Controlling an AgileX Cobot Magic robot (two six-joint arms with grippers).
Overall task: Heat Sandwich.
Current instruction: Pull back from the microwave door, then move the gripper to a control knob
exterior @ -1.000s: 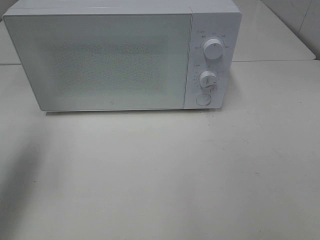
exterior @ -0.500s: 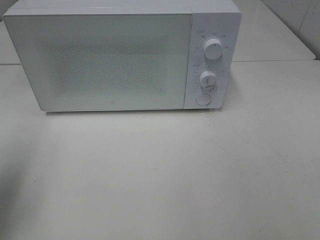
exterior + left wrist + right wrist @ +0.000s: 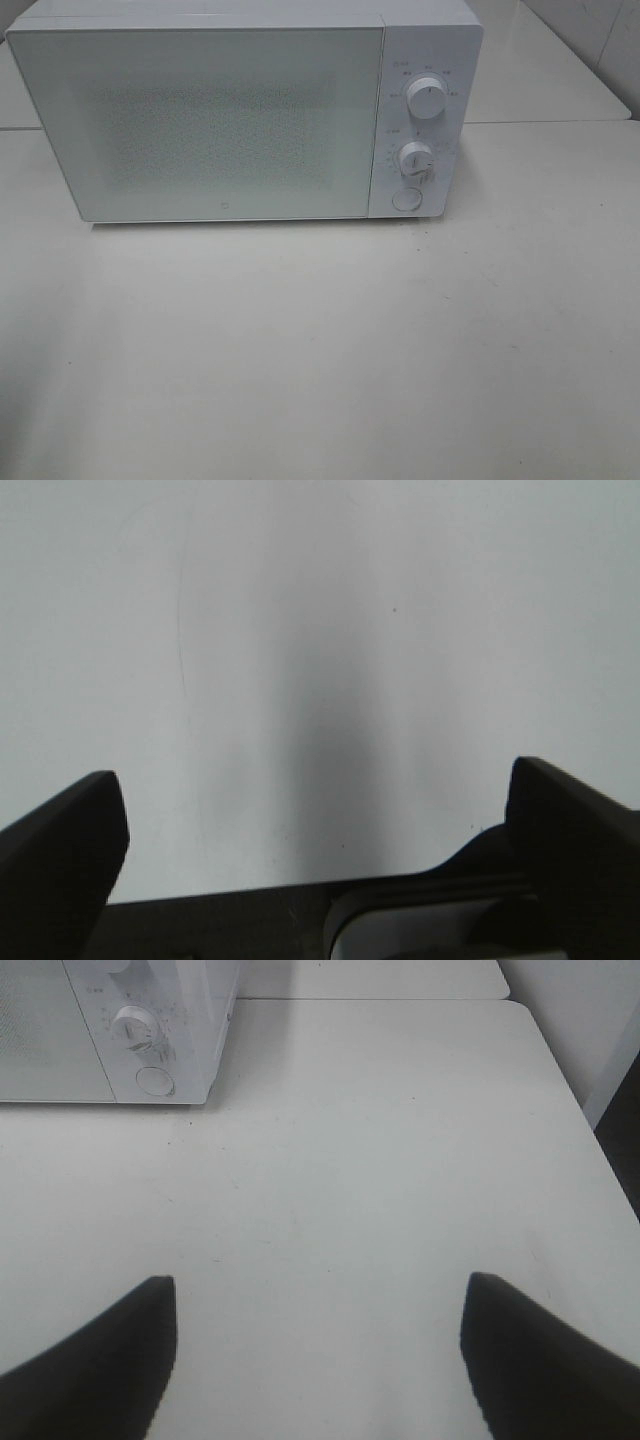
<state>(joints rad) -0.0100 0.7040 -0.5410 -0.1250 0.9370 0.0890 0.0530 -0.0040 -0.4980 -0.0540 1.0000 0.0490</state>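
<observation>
High view: your microwave point(image 3: 200, 120) stands shut on the table point(image 3: 320, 350), whose left edge has just brightened, sandwich unseen, likely inside heating; left wrist: left gripper point(image 3: 312, 775) spread, empty; right wrist: right gripper point(image 3: 318, 1282) spread, empty.

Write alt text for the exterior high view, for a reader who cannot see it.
A white microwave, door shut, stands at the back of a pale table. Its right-hand panel carries an upper knob, a lower knob and a round button below them. No robot arm is in the picture.
</observation>
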